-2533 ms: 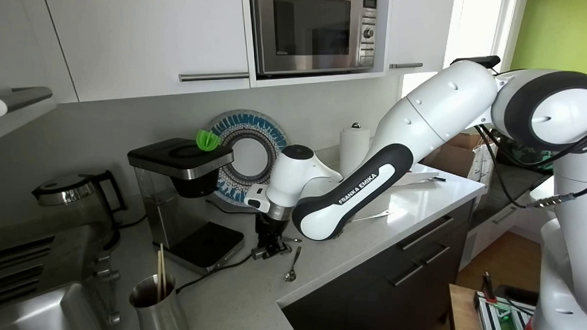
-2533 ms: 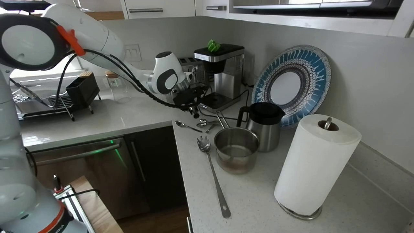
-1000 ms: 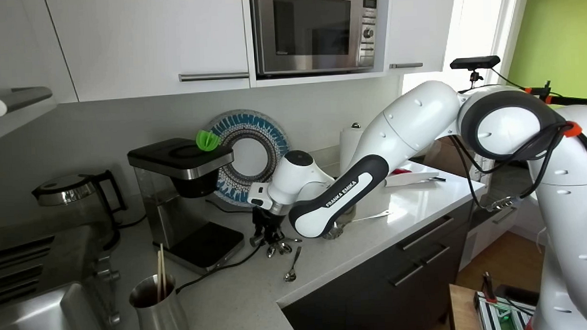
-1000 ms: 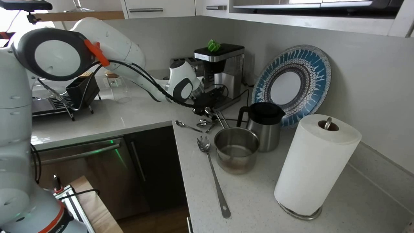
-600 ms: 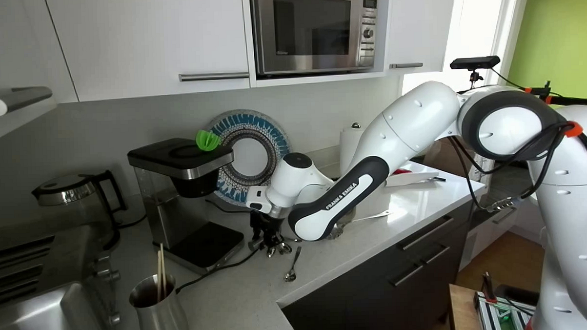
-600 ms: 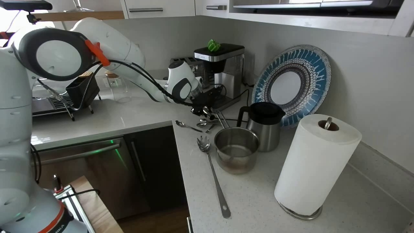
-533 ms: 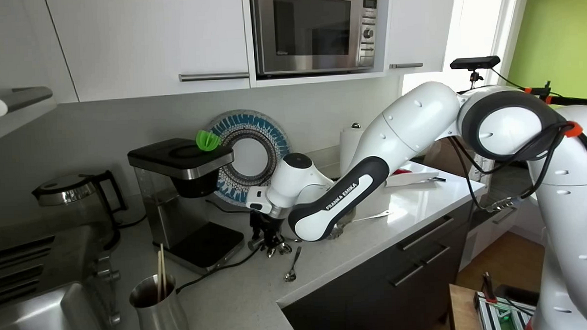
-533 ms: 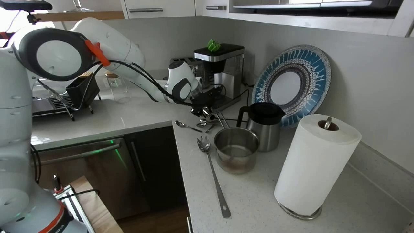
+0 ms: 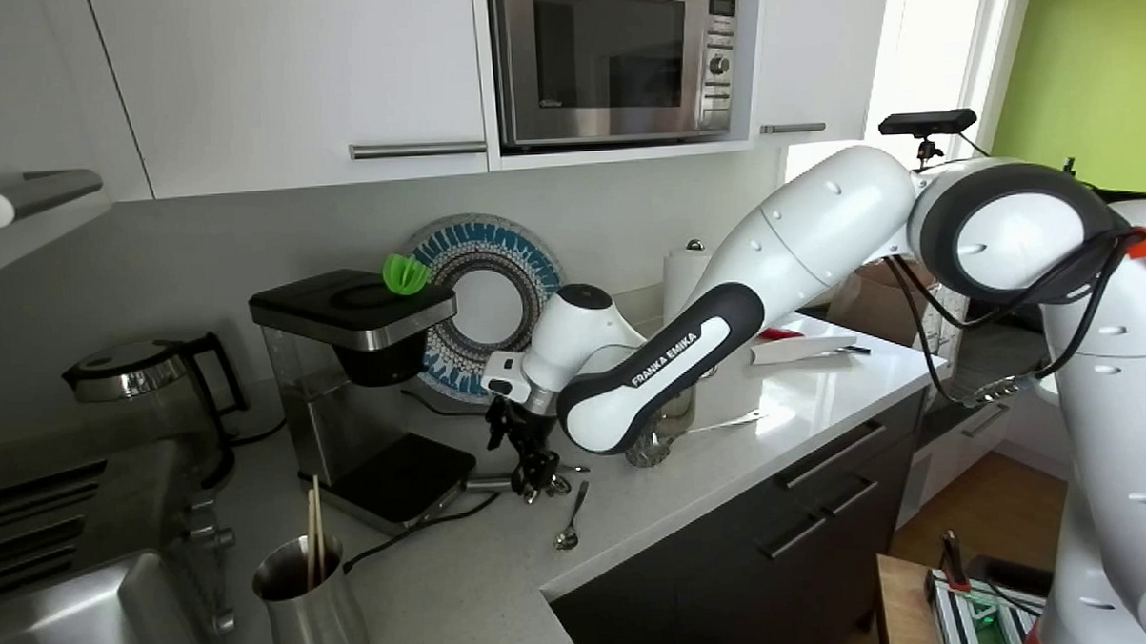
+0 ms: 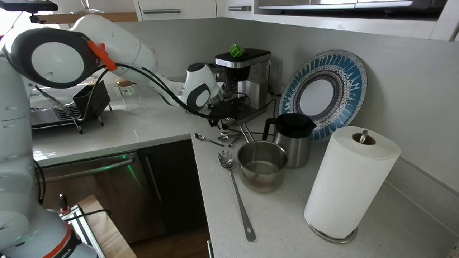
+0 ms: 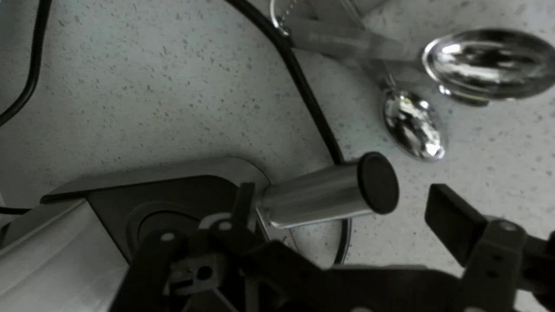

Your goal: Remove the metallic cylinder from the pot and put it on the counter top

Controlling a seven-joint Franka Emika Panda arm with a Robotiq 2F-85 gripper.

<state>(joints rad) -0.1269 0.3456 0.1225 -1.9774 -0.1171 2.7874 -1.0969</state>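
Note:
The metallic cylinder (image 11: 312, 197), brushed steel with a black end, lies on its side at the front corner of the coffee maker's base. In an exterior view the cylinder (image 9: 488, 483) shows low between that base and my gripper (image 9: 519, 457). Seen from the wrist, my gripper (image 11: 344, 208) stands open around it, with a gap before the right finger (image 11: 453, 223); whether the left finger touches it, I cannot tell. The pot (image 10: 262, 163) sits on the counter top (image 10: 287, 218) with nothing seen inside.
The coffee maker (image 9: 371, 396) stands close beside the gripper, its black cord (image 11: 299, 82) running past the cylinder. Measuring spoons (image 11: 414, 125) lie near the fingers, and a teaspoon (image 9: 568, 527) lies nearer the counter edge. A steel pitcher (image 10: 296, 143) stands behind the pot.
The fingers have opened and let go of the metallic cylinder, which now rests by the coffee maker's base. The arm has shifted slightly at about the same height. The pot has not moved.

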